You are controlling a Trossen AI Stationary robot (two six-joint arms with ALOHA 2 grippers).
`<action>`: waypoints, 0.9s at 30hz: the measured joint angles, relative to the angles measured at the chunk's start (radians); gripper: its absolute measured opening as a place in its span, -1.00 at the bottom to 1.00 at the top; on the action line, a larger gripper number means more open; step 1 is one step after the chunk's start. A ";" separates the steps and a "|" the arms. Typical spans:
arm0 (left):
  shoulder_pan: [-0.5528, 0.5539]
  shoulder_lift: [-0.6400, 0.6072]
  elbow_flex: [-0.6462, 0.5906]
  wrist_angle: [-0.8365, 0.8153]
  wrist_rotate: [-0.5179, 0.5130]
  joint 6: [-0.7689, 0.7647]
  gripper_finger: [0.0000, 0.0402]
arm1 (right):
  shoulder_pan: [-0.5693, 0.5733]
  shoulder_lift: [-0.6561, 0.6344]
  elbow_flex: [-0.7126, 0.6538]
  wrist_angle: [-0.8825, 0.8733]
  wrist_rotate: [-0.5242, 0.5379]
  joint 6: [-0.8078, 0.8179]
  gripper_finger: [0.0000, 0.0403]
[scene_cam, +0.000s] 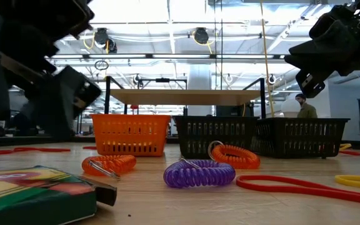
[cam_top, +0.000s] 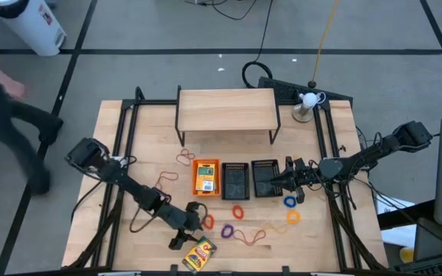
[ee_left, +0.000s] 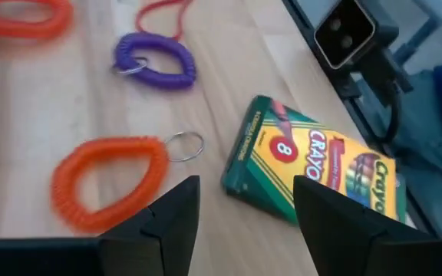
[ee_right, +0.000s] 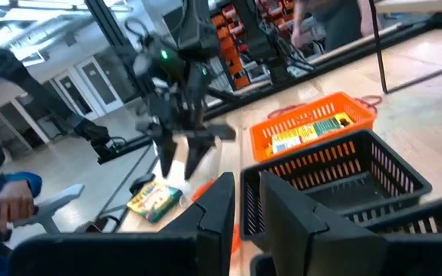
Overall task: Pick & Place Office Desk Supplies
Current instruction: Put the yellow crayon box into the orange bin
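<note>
Left gripper open, empty, above crayon box.

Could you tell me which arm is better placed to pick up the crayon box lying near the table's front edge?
Left, probably. The left gripper hangs open just beside the crayon box. The right gripper is over the black trays, empty.

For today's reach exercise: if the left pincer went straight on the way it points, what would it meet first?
Probably the crayon box lying flat on the table: it sits just ahead of the open left pincer, though depth is hard to judge.
</note>
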 joint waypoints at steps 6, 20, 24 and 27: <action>0.031 0.073 0.069 -0.007 0.113 0.026 0.04 | 0.001 0.013 0.001 0.009 -0.001 0.003 -0.71; 0.040 0.078 0.074 -0.023 0.154 0.013 0.04 | 0.040 0.027 0.001 0.027 0.006 0.000 -0.71; 0.041 0.078 0.074 -0.038 0.127 0.018 0.04 | 0.040 0.027 0.001 0.028 0.006 0.000 -0.71; 0.041 0.078 0.074 -0.037 0.123 0.018 0.04 | 0.040 0.027 0.001 0.028 0.006 0.000 -0.71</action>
